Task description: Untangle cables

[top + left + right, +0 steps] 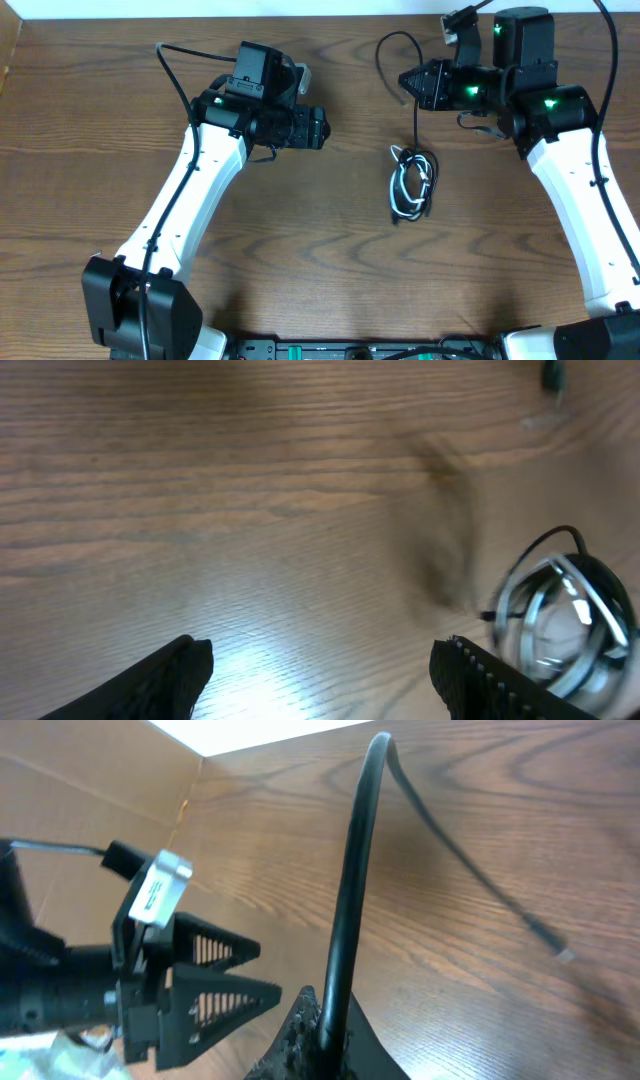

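A small tangle of black and white cables hangs above the wooden table, right of centre. One black cable rises from it, loops and ends in a free plug. My right gripper is shut on this black cable, which stands up between the jaws in the right wrist view, its plug end hanging free in the air. My left gripper is open and holds nothing, well to the left of the tangle. In the left wrist view its fingers frame bare wood, with the tangle at the right edge.
The table is dark wood with a white surface along the far edge and a cardboard wall at the left. The left gripper's fingers show at the left of the right wrist view, close to my right gripper.
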You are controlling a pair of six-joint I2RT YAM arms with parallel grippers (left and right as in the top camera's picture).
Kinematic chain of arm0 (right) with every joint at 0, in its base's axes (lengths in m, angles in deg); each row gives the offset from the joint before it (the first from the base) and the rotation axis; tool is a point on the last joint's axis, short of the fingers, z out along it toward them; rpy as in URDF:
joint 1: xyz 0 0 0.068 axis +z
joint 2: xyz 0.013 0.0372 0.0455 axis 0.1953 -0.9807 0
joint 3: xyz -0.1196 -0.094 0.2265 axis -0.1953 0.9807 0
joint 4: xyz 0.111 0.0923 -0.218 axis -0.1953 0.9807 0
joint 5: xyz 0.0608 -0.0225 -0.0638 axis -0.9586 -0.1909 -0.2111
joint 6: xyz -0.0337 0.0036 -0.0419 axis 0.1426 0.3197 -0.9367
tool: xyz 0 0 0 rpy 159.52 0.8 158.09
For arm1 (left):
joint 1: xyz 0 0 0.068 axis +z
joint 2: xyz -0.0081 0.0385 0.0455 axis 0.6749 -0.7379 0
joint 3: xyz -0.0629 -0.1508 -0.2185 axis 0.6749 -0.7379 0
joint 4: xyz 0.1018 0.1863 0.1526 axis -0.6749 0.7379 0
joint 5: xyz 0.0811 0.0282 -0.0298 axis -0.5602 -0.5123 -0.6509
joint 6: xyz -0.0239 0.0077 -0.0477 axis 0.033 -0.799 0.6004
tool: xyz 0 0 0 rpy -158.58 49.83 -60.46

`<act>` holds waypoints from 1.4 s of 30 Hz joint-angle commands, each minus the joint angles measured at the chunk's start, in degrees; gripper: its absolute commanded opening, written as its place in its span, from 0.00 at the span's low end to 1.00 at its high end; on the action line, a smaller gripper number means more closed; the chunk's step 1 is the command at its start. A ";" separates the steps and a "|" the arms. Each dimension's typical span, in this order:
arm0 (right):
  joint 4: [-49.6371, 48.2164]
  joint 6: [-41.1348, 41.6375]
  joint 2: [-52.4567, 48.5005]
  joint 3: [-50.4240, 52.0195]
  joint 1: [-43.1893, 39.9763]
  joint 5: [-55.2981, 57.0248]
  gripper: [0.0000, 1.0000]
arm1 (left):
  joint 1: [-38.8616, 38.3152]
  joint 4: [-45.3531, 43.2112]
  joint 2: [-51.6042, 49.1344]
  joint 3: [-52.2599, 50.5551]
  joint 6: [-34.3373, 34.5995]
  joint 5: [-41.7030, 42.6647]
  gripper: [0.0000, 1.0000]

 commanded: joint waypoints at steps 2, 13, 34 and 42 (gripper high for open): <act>0.87 4.55 -0.04 -0.17 -0.13 6.05 0.01 | -0.13 -0.35 0.17 1.16 -0.72 5.42 0.77; 2.73 5.86 -0.13 -0.17 -0.13 8.11 0.01 | -0.35 -3.39 0.11 -0.42 -3.17 9.68 0.77; 6.16 5.11 -0.15 -0.15 -0.13 8.13 0.01 | -11.04 -29.24 -9.35 -7.43 -0.98 21.09 0.82; 6.38 4.31 -0.15 -0.15 -0.15 8.13 0.01 | -11.91 -34.95 -15.23 -7.43 3.04 21.09 0.68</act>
